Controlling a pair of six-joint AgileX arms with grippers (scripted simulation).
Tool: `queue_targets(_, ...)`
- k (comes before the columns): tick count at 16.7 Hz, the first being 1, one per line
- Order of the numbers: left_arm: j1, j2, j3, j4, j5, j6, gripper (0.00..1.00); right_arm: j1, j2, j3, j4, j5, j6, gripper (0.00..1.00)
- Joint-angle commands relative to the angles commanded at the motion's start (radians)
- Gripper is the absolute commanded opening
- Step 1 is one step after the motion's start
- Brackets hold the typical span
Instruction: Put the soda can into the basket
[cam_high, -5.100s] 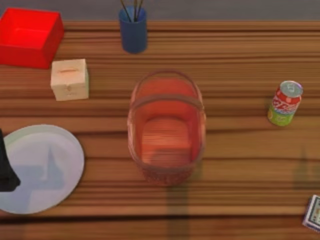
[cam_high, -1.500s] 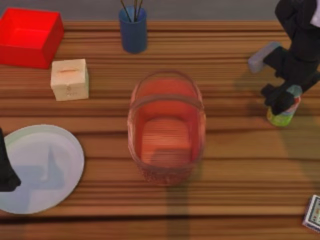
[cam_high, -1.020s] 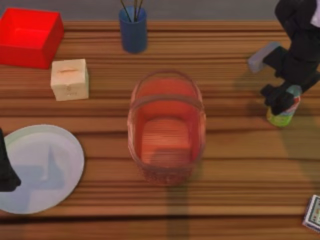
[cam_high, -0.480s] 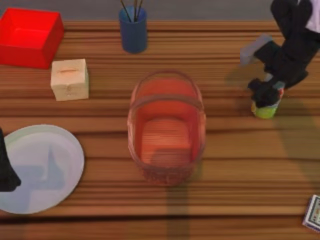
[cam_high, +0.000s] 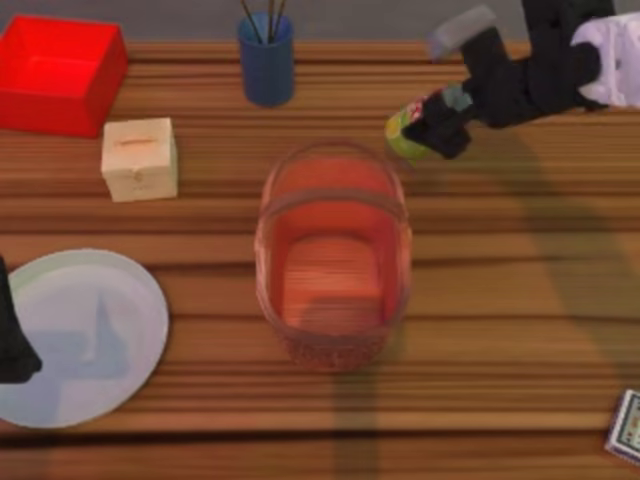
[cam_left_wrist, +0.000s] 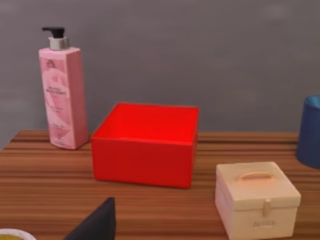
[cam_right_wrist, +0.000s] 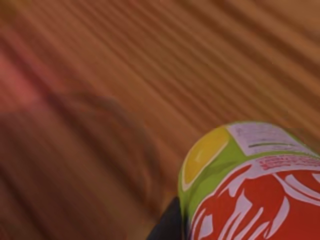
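My right gripper (cam_high: 432, 126) is shut on the soda can (cam_high: 403, 130), holding it tilted in the air just beyond the far right rim of the basket (cam_high: 333, 190). The can's lime-green base and red band (cam_right_wrist: 250, 190) show in the lower right corner of the right wrist view, with one dark finger (cam_right_wrist: 167, 227) beside it. The salmon-pink woven basket stands in the table's middle, its arched handle (cam_high: 330, 195) crossing it. My left arm (cam_high: 12, 335) is parked at the left edge over the plate.
A red square box (cam_high: 55, 72), a cream box (cam_high: 140, 158) and a white plate (cam_high: 85, 335) lie on the left. A blue pencil cup (cam_high: 266, 58) stands at the back. A pink pump bottle (cam_left_wrist: 62, 95) is near the red box. A small card box (cam_high: 628, 425) sits front right.
My right gripper closed on the can at the right side, lifted it and carried it left and toward the back, to just beside the basket. The left arm stayed still.
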Motion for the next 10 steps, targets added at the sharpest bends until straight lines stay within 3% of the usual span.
queue_targets(6, 0.0, 0.0, 0.0, 0.0, 0.0, 0.0, 1.0, 0.047, -0.082, -0.183, 0.618, -0.339, 0.194, 0.0)
queue_targets(10, 0.0, 0.0, 0.0, 0.0, 0.0, 0.0, 1.0, 0.071, -0.145, -0.285, 0.923, -0.518, 0.295, 0.0)
